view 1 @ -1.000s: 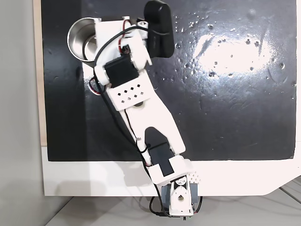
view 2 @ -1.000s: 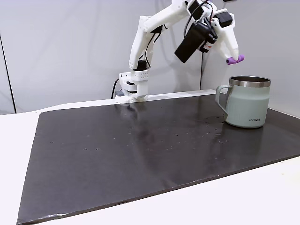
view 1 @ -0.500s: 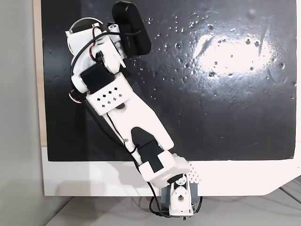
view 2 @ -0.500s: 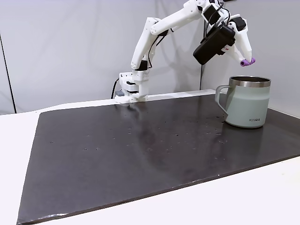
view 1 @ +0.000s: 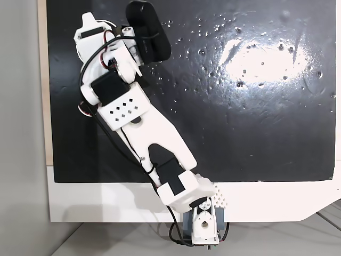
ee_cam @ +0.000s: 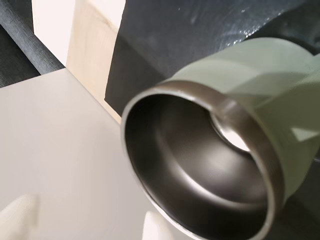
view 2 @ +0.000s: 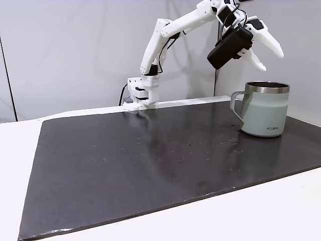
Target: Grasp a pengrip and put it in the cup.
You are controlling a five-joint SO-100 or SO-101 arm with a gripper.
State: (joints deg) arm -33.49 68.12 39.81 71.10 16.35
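Half a second ago the jaws pinched the purple pengrip; now the gripper is spread and empty above the cup at 3 o'clock — pengrip presumably inside (unseen). Risk: descending fingers could clip the rim.

A bare test bench: black mat on white table, plain grey walls.

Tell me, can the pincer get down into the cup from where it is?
Probably yes: the open pincer hangs right above the cup, whose mouth faces up, with nothing between them.
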